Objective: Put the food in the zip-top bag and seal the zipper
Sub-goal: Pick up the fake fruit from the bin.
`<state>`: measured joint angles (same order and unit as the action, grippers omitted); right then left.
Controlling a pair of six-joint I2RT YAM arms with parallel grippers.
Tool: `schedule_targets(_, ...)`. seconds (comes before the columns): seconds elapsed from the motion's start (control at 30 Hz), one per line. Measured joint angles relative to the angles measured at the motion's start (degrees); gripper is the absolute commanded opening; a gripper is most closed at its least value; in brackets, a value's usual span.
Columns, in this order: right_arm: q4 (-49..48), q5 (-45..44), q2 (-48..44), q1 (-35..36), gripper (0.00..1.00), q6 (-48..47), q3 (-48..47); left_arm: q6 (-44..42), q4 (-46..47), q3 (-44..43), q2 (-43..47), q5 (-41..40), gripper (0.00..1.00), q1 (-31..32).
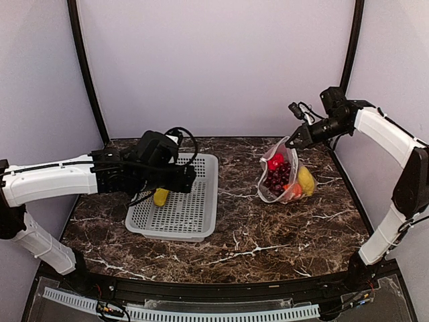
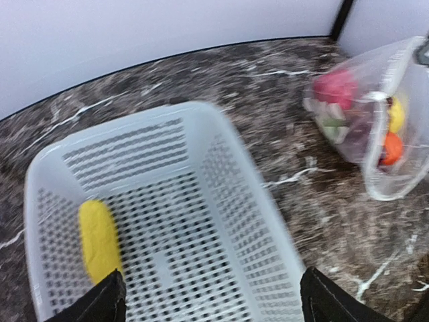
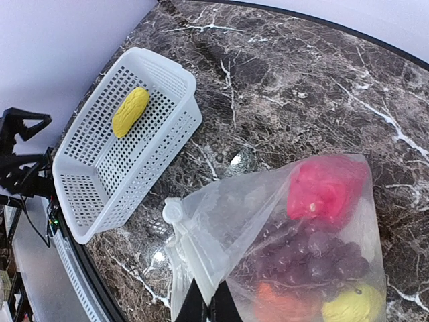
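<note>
Top external view, entries placed against the grey perforated basket point(image 1: 191, 216).

1. Yellow corn piece point(image 1: 161, 196): the only food seen outside the bag. It lies on the basket floor near the left wall.
2. Left gripper point(image 2: 214, 307): above the basket interior, jaws spread wide and empty. The corn sits just beside its left finger, not between the two.
3. Zip-top bag point(image 1: 287, 171): well to the right of the basket, slumped on the marble tabletop point(image 1: 268, 235). Inside are a red pepper point(image 1: 275, 162), a grape bunch point(image 1: 277, 178), an orange piece point(image 1: 293, 191) and a yellow piece point(image 1: 306, 180).
4. Right gripper point(image 1: 293, 142): pinched closed on the bag's upper mouth edge, holding that edge lifted.

Handling note, as a judgement: the step in hand is the corn pick-up.
- Shift the left gripper leftward until the corn is centred between the fingers.
- Close across the corn's narrow width.
- Lift above the basket wall before travelling right.
- Have the right arm hold the mouth high so it does not fold shut.
</note>
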<state>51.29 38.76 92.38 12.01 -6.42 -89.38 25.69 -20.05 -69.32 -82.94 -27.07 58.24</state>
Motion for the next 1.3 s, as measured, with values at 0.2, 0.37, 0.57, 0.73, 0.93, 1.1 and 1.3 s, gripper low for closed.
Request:
schedule_targets(0.2, -2.1, 2.4, 0.0, 0.4, 0.0, 0.0, 1.7, 2.4, -7.0, 11.9, 5.9, -0.6, 0.82, -9.9)
schedule_targets(0.37, -2.6, 3.3, 0.0, 0.7, 0.0, -0.1, 2.4, 2.4, -7.4, 13.7, 3.2, 2.7, 0.82, -14.8)
schedule_targets(0.57, -3.4, 3.7, 0.0, 1.2, 0.0, -0.2, 3.6, 1.4, -7.8, 7.9, -7.9, 4.7, 0.83, -18.1)
schedule_targets(0.73, -3.5, 3.8, -0.1, 1.3, 0.0, -0.2, 4.1, 0.5, -7.8, 3.6, -14.8, 6.1, 0.8, -19.2)
schedule_targets(0.93, -3.8, 3.8, -0.8, 1.5, 0.0, -0.2, 5.4, -0.1, -7.5, -1.2, -21.6, 6.5, 0.75, -20.5)
schedule_targets(1.1, -4.0, 3.8, -1.2, 1.6, 0.0, -0.2, 5.8, -0.5, -7.5, -4.2, -26.2, 6.2, 0.62, -21.3)
schedule_targets(1.3, -4.2, 3.8, -1.2, 1.8, 0.0, -0.2, 5.9, -1.0, -8.1, -5.7, -29.3, 5.8, 0.4, -21.4)
